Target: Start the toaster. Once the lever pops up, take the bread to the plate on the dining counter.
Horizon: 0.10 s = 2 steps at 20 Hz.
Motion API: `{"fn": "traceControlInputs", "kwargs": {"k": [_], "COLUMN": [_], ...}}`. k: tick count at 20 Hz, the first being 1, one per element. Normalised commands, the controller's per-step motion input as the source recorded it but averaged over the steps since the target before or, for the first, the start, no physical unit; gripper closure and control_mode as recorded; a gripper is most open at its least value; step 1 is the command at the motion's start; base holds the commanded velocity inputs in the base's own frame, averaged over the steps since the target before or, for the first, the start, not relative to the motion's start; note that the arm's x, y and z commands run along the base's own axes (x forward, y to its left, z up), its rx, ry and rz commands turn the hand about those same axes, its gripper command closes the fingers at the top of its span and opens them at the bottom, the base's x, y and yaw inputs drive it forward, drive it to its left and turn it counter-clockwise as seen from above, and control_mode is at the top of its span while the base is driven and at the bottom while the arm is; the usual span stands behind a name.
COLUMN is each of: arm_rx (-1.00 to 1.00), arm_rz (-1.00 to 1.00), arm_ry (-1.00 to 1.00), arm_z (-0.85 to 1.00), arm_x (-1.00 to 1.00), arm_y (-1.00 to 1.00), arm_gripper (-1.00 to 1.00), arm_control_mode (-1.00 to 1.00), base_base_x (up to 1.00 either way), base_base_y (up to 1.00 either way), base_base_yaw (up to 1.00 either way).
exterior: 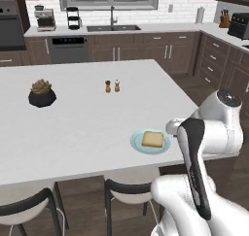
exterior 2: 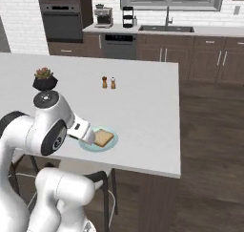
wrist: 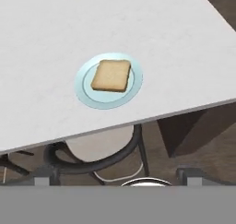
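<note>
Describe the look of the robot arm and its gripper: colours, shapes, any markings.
The arm is glossy white, built of rounded, bulbous segments. A dark grey cap marks one joint, and a black band runs along a link. The gripper ends in two small dark grey finger tips. No cables or markings show.

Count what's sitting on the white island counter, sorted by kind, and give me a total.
Pale blue-green round plate: 1
Golden-tan bread slice: 1
Small brown shakers: 2
Black pot with a plant: 1
Total: 5

Plate rim partly behind arm
</note>
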Motion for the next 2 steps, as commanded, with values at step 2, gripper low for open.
{"fn": "traceControlInputs", "kwargs": {"k": [2], "arm_rx": [0.00], "arm_rz": [0.01], "arm_ry": [-0.30], "arm_z": [0.00], "arm_x": [-1.00], "arm_y": [0.26], "arm_gripper": [-1.00], "arm_control_mode": [-1.00], "base_base_x": [0.00], "base_base_y": [0.00], "base_base_yaw": [0.00]}}
